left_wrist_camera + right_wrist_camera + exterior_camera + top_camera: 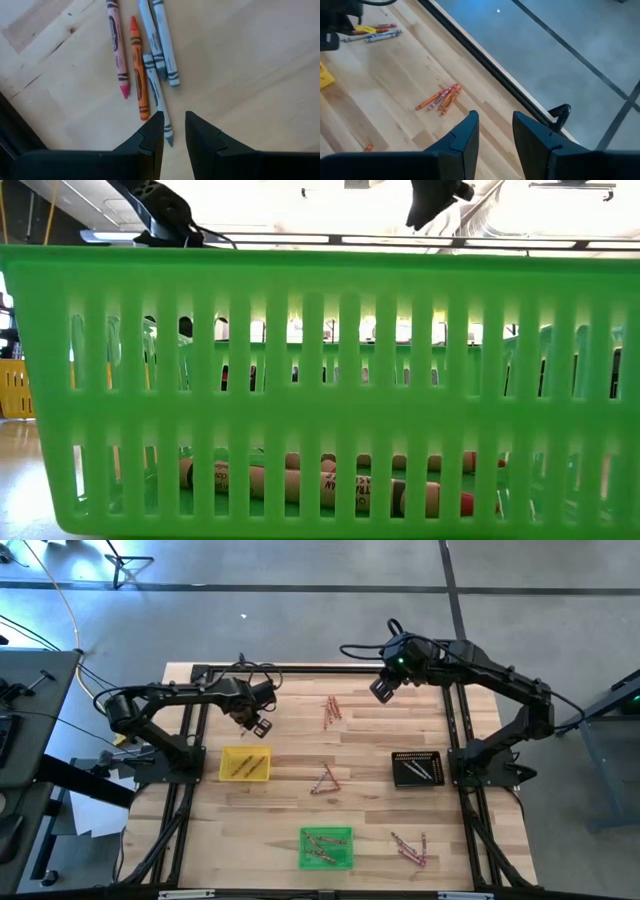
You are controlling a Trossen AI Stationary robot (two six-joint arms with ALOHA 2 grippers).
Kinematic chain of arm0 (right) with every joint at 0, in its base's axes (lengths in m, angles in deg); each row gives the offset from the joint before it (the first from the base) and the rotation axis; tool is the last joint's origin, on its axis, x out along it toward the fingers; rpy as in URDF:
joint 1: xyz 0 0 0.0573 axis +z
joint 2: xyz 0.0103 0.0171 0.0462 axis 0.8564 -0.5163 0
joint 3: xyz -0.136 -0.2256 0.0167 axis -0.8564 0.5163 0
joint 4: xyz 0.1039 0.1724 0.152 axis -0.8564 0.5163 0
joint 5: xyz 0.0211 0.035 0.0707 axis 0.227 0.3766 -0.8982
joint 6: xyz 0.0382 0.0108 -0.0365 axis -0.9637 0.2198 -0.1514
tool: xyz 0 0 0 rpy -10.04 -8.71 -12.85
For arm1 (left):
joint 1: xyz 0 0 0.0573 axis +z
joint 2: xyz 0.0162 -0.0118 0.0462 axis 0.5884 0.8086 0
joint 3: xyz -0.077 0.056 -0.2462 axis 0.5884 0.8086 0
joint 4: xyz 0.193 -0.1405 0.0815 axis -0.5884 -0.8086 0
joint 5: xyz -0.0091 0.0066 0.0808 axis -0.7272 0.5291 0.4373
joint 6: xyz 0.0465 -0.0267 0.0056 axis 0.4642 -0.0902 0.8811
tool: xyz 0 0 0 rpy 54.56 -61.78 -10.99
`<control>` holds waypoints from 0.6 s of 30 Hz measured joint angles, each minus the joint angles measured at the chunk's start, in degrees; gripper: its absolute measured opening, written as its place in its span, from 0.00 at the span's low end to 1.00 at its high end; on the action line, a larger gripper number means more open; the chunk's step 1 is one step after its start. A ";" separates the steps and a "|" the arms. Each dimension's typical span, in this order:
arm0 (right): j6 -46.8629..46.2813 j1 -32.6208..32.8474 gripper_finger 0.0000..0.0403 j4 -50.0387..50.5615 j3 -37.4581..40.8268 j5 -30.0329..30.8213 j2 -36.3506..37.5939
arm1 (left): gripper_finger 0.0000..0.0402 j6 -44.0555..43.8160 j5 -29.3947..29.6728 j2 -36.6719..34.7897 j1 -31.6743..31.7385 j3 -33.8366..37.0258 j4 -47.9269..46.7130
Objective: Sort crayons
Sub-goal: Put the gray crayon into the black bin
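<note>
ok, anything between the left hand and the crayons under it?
Nothing visible. The left hand hangs open above a loose cluster of thin paper-wrapped crayons on bare wooden table, its fingers straddling the tip of one blue-grey crayon.

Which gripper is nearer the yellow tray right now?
Left. The left gripper hangs just beyond the yellow tray, on its far side. The right gripper is across the table, near the far edge.
</note>
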 joint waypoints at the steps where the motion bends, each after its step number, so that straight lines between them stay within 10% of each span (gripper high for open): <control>1: 0.61 -0.31 0.28 0.01 0.00 -0.01 0.01 | 0.16 -0.03 -0.02 0.00 -0.22 0.00 -0.17; 18: 2.37 -3.15 0.28 1.33 0.00 -0.06 0.01 | 0.16 -3.05 0.63 0.04 -1.22 4.80 -0.05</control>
